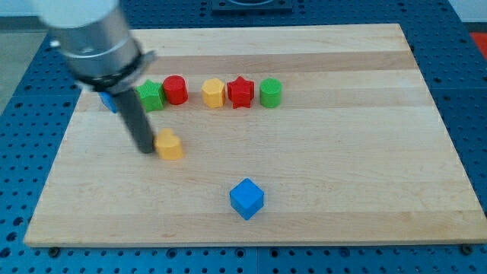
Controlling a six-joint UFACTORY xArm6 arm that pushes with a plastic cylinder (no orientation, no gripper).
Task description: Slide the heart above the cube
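My tip (144, 149) rests on the wooden board (342, 175), touching the left side of the yellow heart (170, 144), which sits left of the board's centre. The rod carries no jaws, so nothing is grasped or let go. The blue cube (246, 198) lies toward the view's bottom, to the right of the heart and well apart from it. Along the view's top runs a row: a green star-like block (152, 96), a red cylinder (176, 89), a yellow hexagonal block (214, 93), a red star (241, 92) and a green cylinder (270, 92). A small blue block (108, 101) peeks out from behind the arm, its shape hidden. No writing or labels can be read anywhere.
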